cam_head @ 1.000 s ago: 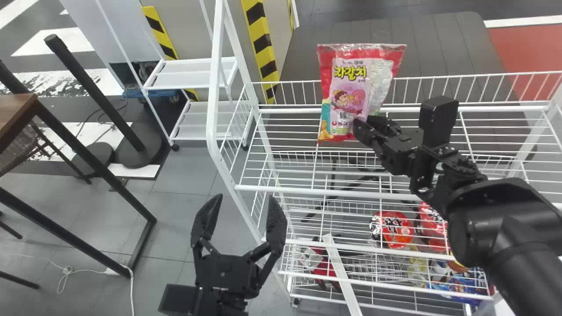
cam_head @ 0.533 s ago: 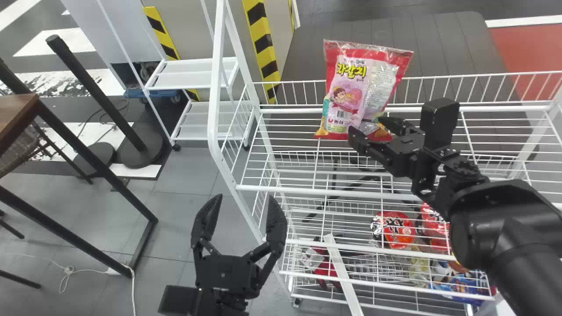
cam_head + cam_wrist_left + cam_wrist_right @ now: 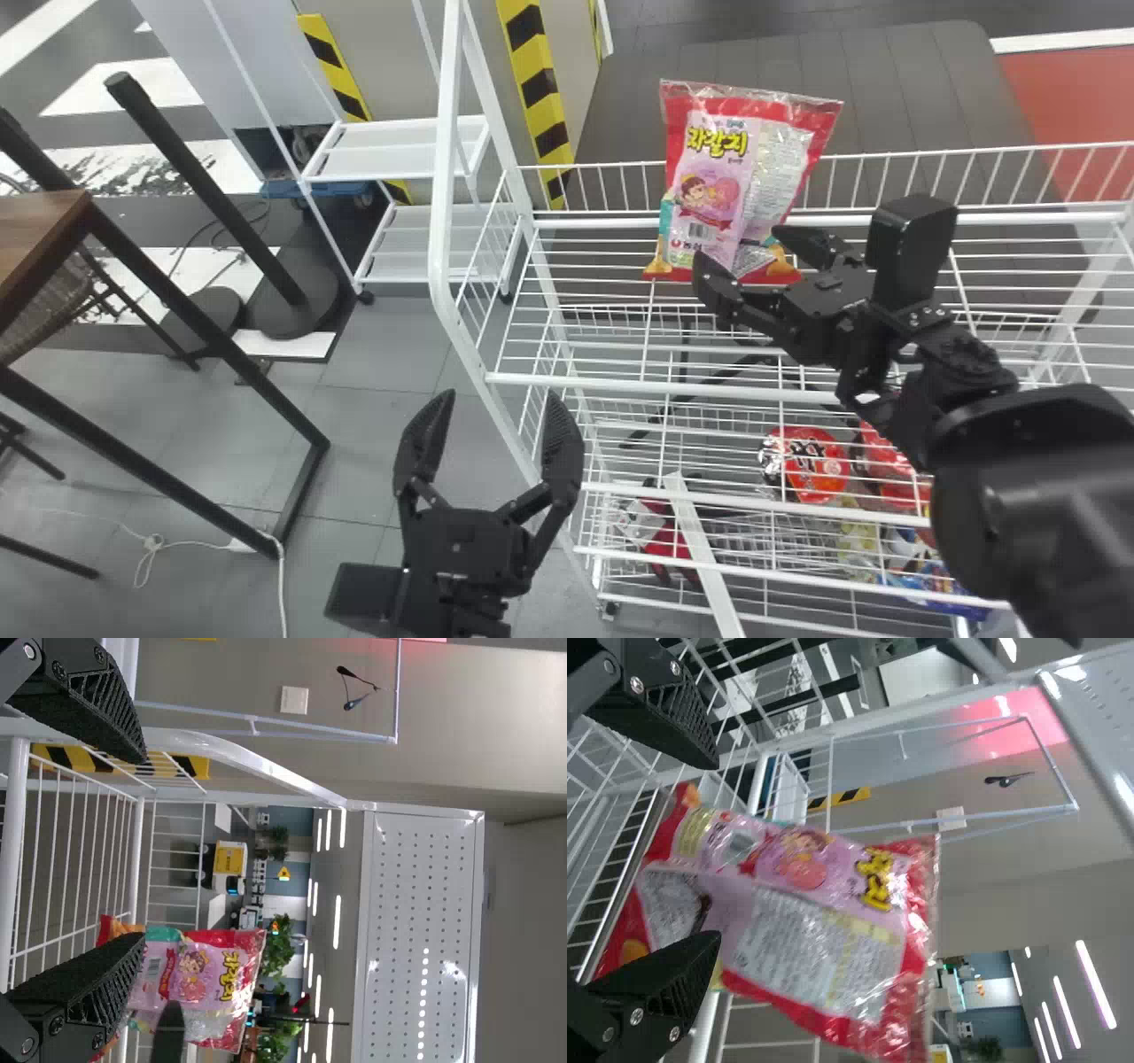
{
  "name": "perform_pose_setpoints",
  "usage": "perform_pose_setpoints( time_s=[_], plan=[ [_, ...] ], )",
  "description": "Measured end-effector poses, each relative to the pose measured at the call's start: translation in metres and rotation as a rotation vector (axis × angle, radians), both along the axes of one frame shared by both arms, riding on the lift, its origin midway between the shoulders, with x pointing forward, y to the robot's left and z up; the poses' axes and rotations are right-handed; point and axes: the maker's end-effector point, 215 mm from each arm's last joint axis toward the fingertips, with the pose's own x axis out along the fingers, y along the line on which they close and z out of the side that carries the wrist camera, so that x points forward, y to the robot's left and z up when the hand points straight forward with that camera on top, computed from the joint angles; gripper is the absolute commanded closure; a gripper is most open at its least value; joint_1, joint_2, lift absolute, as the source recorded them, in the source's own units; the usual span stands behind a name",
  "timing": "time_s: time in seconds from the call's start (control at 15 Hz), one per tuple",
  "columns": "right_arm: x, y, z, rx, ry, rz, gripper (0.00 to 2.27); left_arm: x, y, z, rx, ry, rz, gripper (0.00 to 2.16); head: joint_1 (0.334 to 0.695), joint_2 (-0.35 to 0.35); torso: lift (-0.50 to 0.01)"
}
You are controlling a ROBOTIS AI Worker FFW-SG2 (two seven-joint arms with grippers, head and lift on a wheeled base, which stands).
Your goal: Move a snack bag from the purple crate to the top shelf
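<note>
Snack bag (image 3: pixel 718 168) upright toward rear-left corner of top shelf (image 3: pixel 620 385), just beyond our nearer right gripper (image 3: pixel 737 245); jaws spread. Left gripper (image 3: pixel 501 392): likewise spread.

Right claw (image 3: pixel 735 245) spread wider, snack bag (image 3: pixel 735 177) tilted

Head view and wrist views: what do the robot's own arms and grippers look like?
All black. The right arm has thick, rounded, smooth segments. The left gripper and right gripper match: a compact angular body, thin jointed links and a boxy block mounted beside it. Their fingers taper toward the tip, with ridged inner faces and silver screws near the base.
</note>
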Motion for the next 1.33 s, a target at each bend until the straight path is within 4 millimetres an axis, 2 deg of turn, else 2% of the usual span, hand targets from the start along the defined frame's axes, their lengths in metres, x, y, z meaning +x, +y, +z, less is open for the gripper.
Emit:
perform_pose_setpoints(
  time_s=[0.13,0.27,0.4,0.53,0.6,0.73,0.8,1.07,1.13,1.33],
  plan=[
    [-0.021,0.001,0.039,0.033,-0.040,0.005,0.12,0.002,-0.001,0.003,-0.002,-0.001,0.001,0.12,0.695,0.281,0.000],
    [-0.042,-0.014,0.067,0.045,-0.084,-0.021,0.12,0.003,-0.001,0.004,0.001,0.003,0.006,0.12,0.695,0.277,0.000],
    [-0.068,-0.046,0.086,0.048,-0.135,-0.068,0.12,0.003,-0.004,0.008,-0.002,-0.002,0.005,0.12,0.695,0.256,0.000],
    [-0.098,-0.093,0.088,0.024,-0.190,-0.121,0.12,0.001,-0.008,0.014,-0.005,-0.011,-0.002,0.12,0.695,0.193,0.000],
    [-0.111,-0.112,0.085,0.008,-0.203,-0.138,0.12,0.001,-0.011,0.016,-0.003,-0.008,-0.006,0.13,0.695,0.167,0.000],
    [-0.135,-0.156,0.063,-0.042,-0.183,-0.162,0.13,0.002,-0.019,0.016,0.005,0.022,-0.019,0.14,0.695,0.115,0.000],
    [-0.146,-0.173,0.053,-0.057,-0.169,-0.168,0.13,0.001,-0.025,0.018,0.004,0.028,-0.027,0.15,0.695,0.058,0.000],
    [-0.188,-0.241,-0.007,-0.113,-0.103,-0.220,0.13,0.000,-0.051,0.038,-0.021,0.018,-0.038,0.15,0.695,-0.062,0.000],
    [-0.196,-0.256,-0.022,-0.116,-0.085,-0.234,0.13,0.004,-0.060,0.037,-0.020,0.032,-0.046,0.14,0.695,-0.123,0.000],
    [-0.210,-0.296,-0.046,-0.125,-0.060,-0.300,0.14,0.028,-0.087,0.023,-0.023,0.116,-0.072,0.15,0.695,-0.208,0.000]
  ],
)
